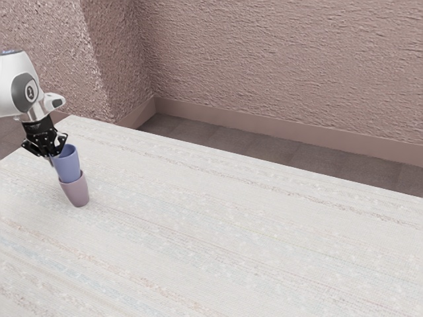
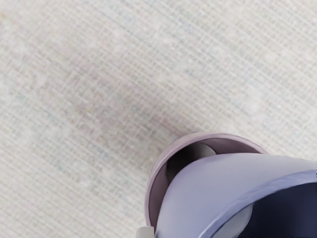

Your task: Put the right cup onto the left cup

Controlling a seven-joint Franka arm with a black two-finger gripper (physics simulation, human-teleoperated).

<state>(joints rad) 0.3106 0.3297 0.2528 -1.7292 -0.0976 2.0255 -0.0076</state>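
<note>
Cup, smooth blue, partly inside tapered mauve cup

I get bright, even light over the tabletop, pale and almost washed out, while the floor sits dimmer. Small shadows pick out the rough wall. In the wrist view, soft shade lies beside the pink cup, and the blue cup darkens deeply inside.
</note>
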